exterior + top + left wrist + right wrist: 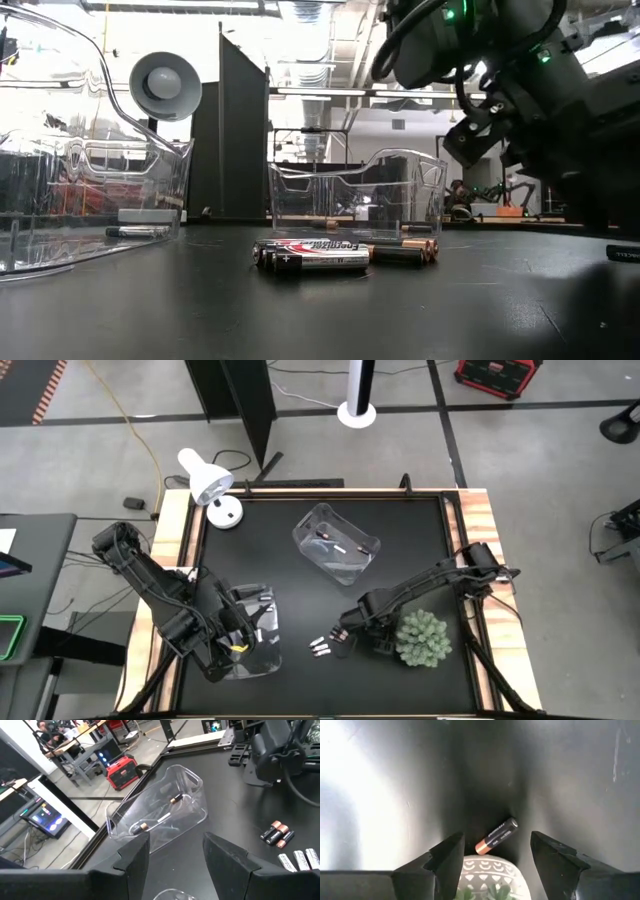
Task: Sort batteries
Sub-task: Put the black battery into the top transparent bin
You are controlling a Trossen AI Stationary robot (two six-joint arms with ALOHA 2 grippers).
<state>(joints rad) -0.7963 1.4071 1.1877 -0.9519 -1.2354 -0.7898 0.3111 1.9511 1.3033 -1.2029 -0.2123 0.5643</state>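
batteries [321,648]: small cylinders lying loose in a cluster at lower centre of the high view, on the table. low view shows silvery-white ones [312,257] with printed labels in front, dark ones with copper ends [402,252] just behind to the right. more lie inside the far bin [337,544], upper centre. one dark, copper-tipped battery [496,836] lies alone on the mat between the right fingers, beside a white patterned pot [492,877].

left to right in the high view: white desk lamp [208,482] at upper left, round dome shade on a round base. left gripper [247,628] at lower left, over the near bin [262,638]; fingers spread wide, nothing between them. bins are clear, glossy plastic with rounded corners. right gripper [343,634] at lower centre-right, just beside the loose cluster; fingers parted wide, holding nothing. spiky green plant [424,639] to its right.

table [400,530]: matte black mat, pale wood edging. grey concrete floor around; a red case [499,372] at the top right.
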